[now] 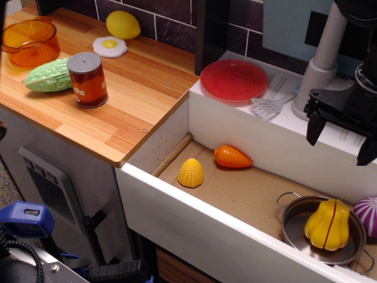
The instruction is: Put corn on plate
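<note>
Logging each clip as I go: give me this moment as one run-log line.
gripper open, empty, above sink's right side | corn on sink floor beside carrot | plate on ledge, bare | pick not started

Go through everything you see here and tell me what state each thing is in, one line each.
corn: upright on the sink floor, not gripped
red plate: empty, on the sink ledge
tool: open, empty, above the sink
carrot: lying on its side by the back wall
metal pot: lidless, holding the yellow squash
orange pot: empty, on the wooden counter
can: upright
spatula: flat on the ledge
</note>
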Motion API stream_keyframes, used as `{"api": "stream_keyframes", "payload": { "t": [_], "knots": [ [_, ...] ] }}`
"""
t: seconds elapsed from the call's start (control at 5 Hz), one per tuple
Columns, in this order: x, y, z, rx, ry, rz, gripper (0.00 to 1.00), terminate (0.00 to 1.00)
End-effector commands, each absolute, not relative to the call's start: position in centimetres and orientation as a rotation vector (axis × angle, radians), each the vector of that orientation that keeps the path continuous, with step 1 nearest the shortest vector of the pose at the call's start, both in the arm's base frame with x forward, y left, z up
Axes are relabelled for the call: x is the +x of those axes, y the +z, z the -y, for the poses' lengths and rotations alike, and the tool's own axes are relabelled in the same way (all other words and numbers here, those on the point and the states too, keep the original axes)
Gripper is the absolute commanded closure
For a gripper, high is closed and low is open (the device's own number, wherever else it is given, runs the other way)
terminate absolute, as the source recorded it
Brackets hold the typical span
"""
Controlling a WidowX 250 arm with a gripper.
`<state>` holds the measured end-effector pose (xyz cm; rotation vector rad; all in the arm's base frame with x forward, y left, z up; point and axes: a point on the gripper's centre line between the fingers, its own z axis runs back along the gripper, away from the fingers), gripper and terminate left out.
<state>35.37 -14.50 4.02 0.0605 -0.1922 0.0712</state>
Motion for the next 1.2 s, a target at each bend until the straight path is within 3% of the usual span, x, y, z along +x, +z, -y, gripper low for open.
{"api": "stream_keyframes", "payload": {
  "t": [0.0,0.4,0.6,1.0],
  "knots": [
    [35.4,4.0,14.5,0.060,0.071,0.192,0.00,0.00],
    [35.8,5.1,13.6,0.092,0.083,0.176,0.00,0.00],
    [34.7,4.7,12.4,0.102,0.126,0.168,0.00,0.00],
    [33.0,4.5,6.5,0.186,0.115,0.136,0.00,0.00]
  ]
}}
